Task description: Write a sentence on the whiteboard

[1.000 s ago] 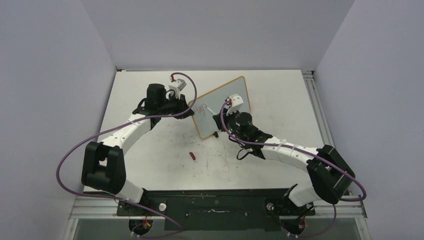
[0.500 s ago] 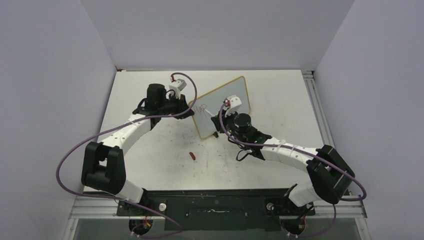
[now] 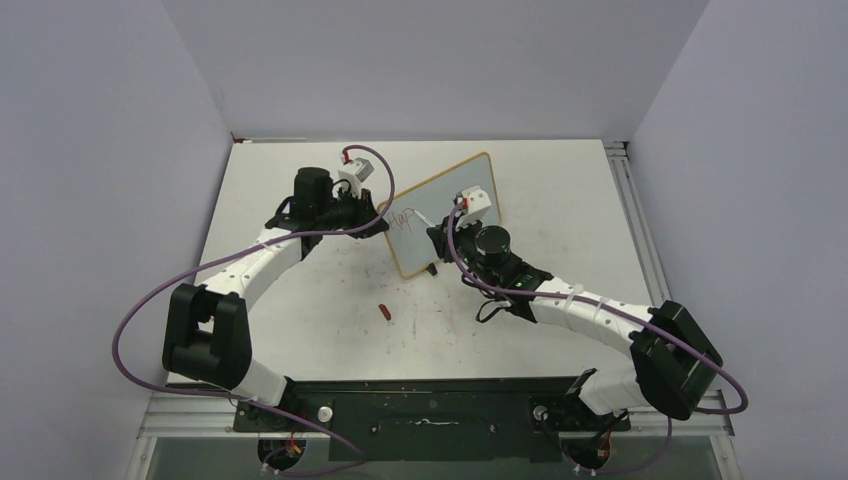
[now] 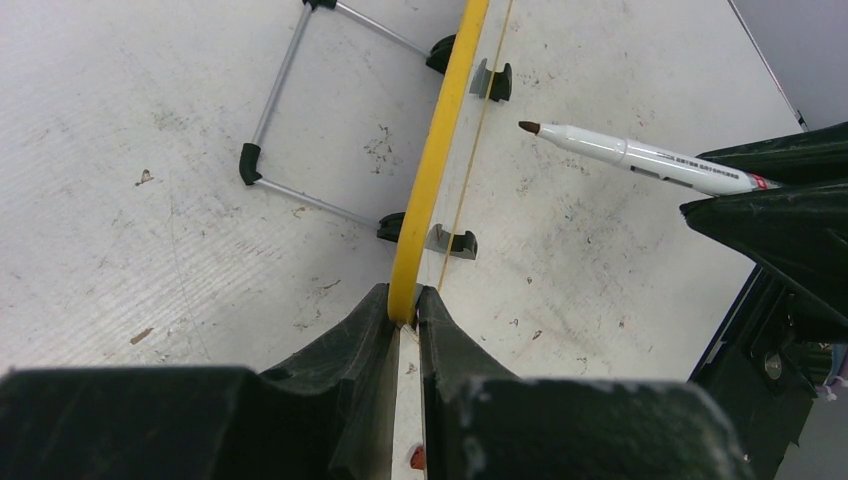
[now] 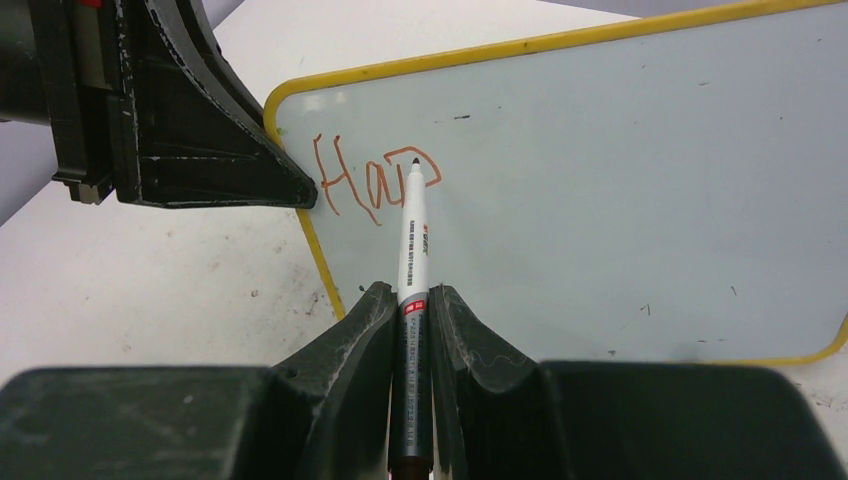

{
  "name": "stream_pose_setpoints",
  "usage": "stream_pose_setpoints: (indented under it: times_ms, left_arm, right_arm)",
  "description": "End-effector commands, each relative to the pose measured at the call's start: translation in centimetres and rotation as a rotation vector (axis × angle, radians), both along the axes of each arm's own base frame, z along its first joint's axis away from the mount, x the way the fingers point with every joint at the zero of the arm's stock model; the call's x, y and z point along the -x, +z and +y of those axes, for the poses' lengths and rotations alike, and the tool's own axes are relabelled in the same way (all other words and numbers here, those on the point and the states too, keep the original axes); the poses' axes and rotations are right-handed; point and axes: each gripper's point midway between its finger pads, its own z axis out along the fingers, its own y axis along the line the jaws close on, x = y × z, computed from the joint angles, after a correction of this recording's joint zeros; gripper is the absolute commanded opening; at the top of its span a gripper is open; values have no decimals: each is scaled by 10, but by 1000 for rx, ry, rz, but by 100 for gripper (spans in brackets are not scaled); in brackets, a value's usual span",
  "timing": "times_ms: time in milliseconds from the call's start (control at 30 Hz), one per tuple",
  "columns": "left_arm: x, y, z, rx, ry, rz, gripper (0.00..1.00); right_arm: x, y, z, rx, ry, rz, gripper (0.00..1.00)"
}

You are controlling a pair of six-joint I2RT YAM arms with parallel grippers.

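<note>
On the left of the white tabletop, the left gripper is pressed together on the yellow-framed left edge of the whiteboard, pinching the frame between its two fingers. In front of it a small red cap lies alone on the table, well apart from the board. The whiteboard stands propped on a wire stand with black feet, set slantwise near the table's middle. Red lettering reading "Hap" sits in its upper left corner, just beside the left gripper's fingers. The white marker points at the loop of the "p"; whether its tip touches the board cannot be told. The right gripper is clamped on the marker's barrel.
</note>
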Motion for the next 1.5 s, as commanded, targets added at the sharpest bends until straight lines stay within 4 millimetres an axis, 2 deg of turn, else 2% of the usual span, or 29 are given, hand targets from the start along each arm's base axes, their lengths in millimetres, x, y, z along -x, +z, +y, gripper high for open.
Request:
stream_pose_setpoints:
  times_ms: [0,1267,1467]
  left_arm:
    - [3,14,-4,-11,-26,-36,0]
    - [3,12,-4,-15,-27,-30,0]
    - [3,11,-4,-15,-28,-30,0]
  right_arm:
    - [-13,28,4,-34,-24,-64,5]
    - [-31,22,7,-44,-39,-58,5]
    - [-31,13,3,-29,-51,-43,5]
